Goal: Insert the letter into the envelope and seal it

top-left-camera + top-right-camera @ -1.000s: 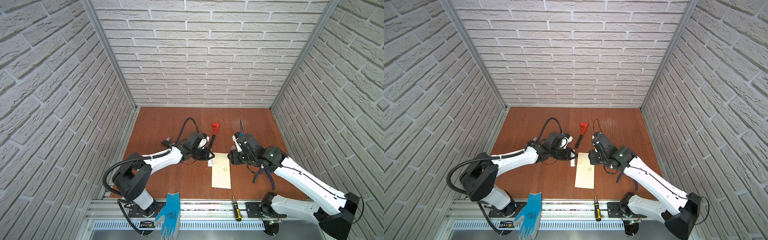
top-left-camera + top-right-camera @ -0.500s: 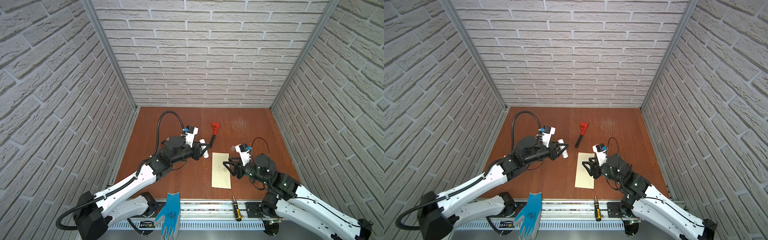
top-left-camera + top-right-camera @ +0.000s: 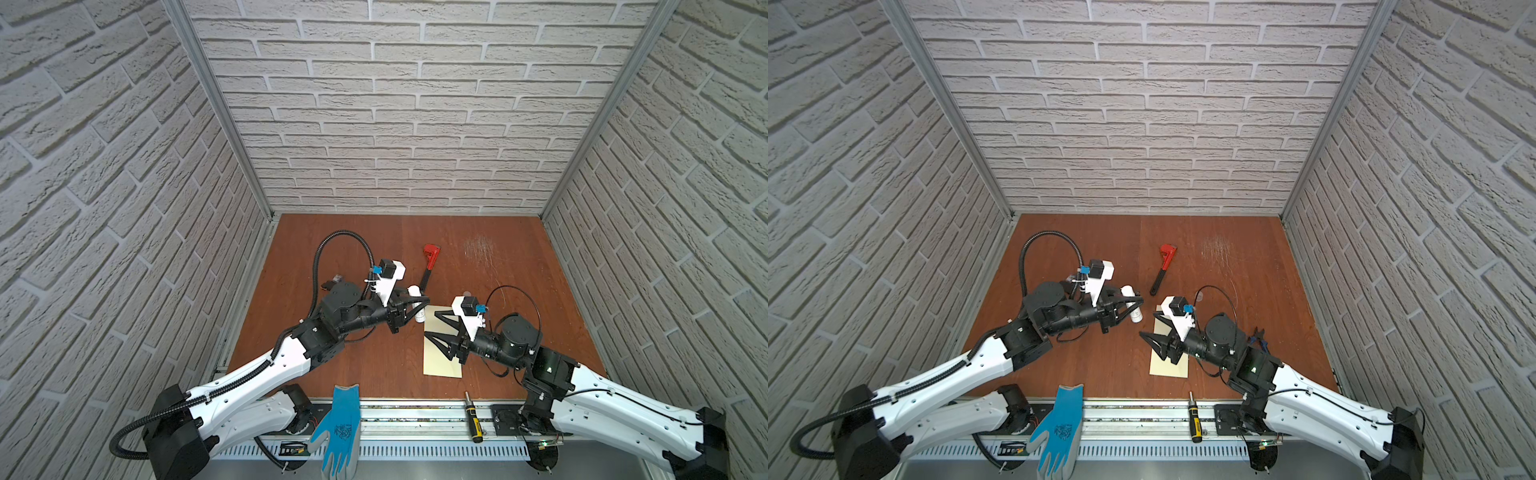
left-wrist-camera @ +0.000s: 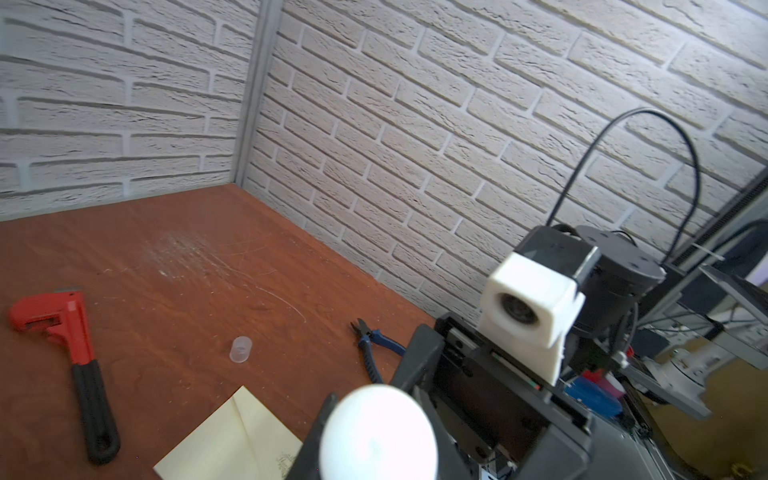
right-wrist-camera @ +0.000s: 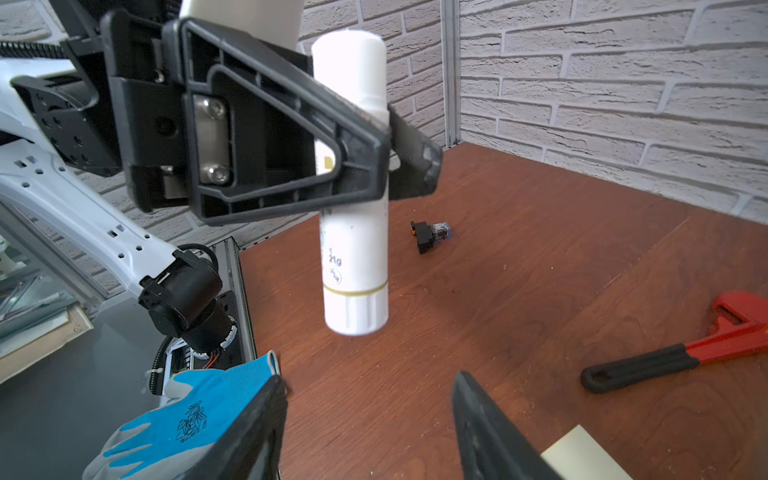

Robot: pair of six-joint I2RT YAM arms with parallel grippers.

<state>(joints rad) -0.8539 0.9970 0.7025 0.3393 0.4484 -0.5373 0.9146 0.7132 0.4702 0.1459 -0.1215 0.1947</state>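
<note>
Top views both give us one envelope [image 3: 441, 366] lying flat on the table [image 3: 316, 249], right of centre and near the front. Its long axis runs from the front rail toward the back wall; which end bears the flap we cannot tell.

We count one glue stick [image 5: 355, 270], one red wrench [image 3: 430, 261], one pair of pliers [image 4: 371, 348], one clear cap [image 4: 241, 350], one blue glove [image 3: 338, 430] and one screwdriver [image 3: 473, 417]. The last two lie on the front rail.

Both arms reach forward from that rail, elbows low, wrists turned inward so the grippers face each other. The left gripper [image 5: 388, 164] is clamped around the glue stick, which stands roughly upright, clear of the table, just beside the envelope's far left corner. The right gripper [image 3: 432, 325] hovers over the envelope's far half with its jaws spread wide and nothing between them.
</note>
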